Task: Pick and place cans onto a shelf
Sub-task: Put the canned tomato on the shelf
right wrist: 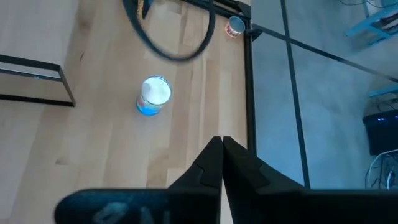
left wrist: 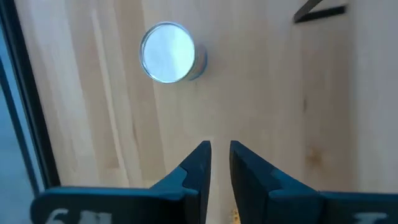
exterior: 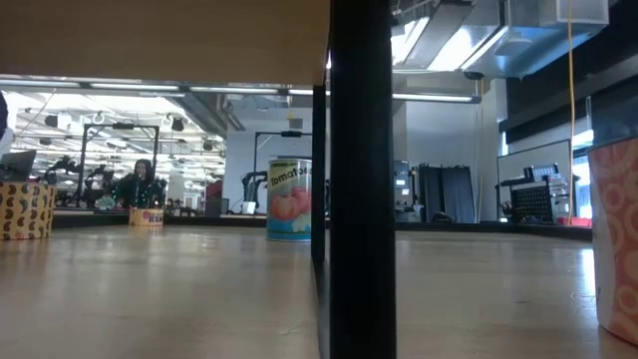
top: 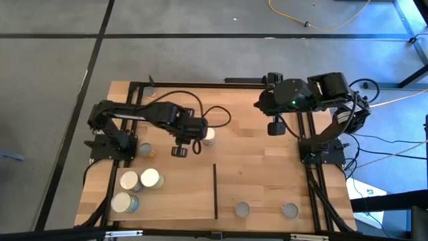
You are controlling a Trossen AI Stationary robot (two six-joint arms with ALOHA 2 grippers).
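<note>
A blue-labelled can stands upright on the tabletop near the middle. My left gripper hovers just left of it, pointing steeply down, its fingers a narrow gap apart with nothing between them. My right gripper hangs shut and empty, high over the far right. The shelf is the pale panel at the near left, with a black strip along its right edge. Three cream-topped cans stand on it.
Two grey-topped cans stand on the table at the near right. Another can sits by the left arm's base, and a small one at the far left corner. A black cable loops behind the middle can.
</note>
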